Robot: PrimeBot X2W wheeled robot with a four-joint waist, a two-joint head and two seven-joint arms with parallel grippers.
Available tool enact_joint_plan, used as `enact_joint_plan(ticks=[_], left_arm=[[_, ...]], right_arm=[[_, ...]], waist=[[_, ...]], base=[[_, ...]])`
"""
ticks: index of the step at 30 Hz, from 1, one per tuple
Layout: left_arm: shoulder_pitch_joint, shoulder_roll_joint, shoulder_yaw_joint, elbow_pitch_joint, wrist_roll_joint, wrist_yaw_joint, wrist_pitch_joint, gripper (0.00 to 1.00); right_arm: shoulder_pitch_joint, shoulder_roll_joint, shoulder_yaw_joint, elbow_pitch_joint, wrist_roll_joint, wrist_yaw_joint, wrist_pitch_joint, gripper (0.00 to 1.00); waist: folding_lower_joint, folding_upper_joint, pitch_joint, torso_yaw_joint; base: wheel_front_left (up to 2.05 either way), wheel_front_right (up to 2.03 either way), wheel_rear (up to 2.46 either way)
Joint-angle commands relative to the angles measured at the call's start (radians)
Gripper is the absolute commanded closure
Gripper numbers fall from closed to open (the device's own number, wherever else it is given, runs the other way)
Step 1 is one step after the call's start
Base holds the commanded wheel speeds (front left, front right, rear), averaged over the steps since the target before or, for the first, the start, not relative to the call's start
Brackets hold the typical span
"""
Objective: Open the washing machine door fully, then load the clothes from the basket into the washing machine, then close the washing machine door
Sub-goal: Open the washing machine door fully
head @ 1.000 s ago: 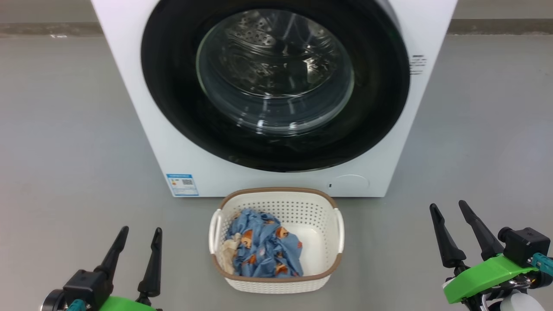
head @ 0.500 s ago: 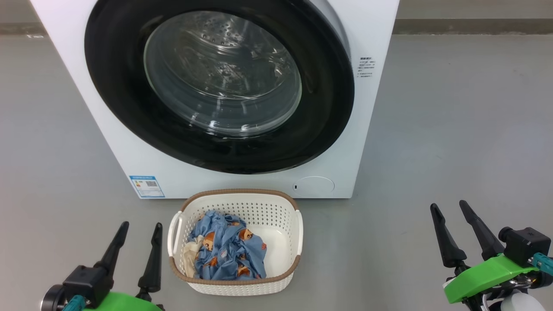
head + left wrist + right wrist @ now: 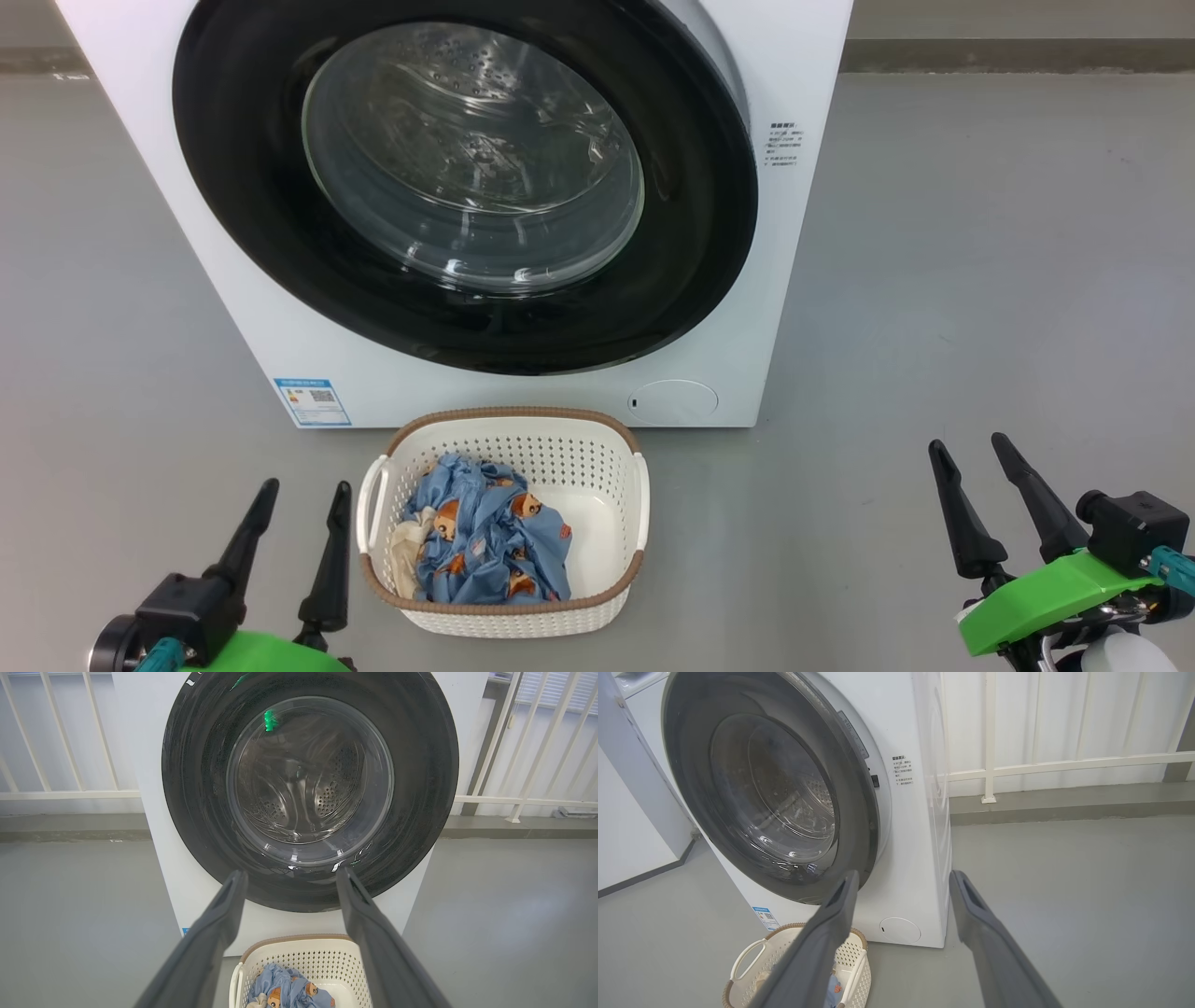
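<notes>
1. Up and left of right claw (image 3: 966, 441): large round glossy black washing machine door (image 3: 467, 187), apparent free right edge nearer it than left claw (image 3: 307, 486).
2. Both spread wide, gripping nothing.
3. Below door: blue bear-print clothes (image 3: 485, 541) in cream perforated plastic basket (image 3: 509, 413).

Before me the smooth grey floor (image 3: 980, 280) stretches out to a darker raised strip at the far edge. The white washing machine (image 3: 280, 336) stands on it, far and left of centre. The basket (image 3: 523, 618) sits on the floor just in front of the machine, nearer to me.
</notes>
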Motion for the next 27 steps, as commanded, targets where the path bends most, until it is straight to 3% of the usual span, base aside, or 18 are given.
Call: enact_joint_plan(ticks=[1, 27], left_arm=[[-0.042, 0.021, 0.031, -0.023, -0.011, -0.003, -0.009, 0.0], [-0.037, 0.017, 0.036, -0.026, -0.003, -0.003, -0.009, 0.0]], right_arm=[[-0.036, -0.016, 0.025, -0.021, 0.008, -0.001, -0.013, 0.0], [-0.036, -0.017, 0.02, -0.024, 0.008, -0.001, -0.013, 0.0]], waist=[[0.0, 0.0, 0.0, 0.0], [0.0, 0.0, 0.004, 0.001]], base=[[0.0, 0.0, 0.0], [0.0, 0.0, 0.0]])
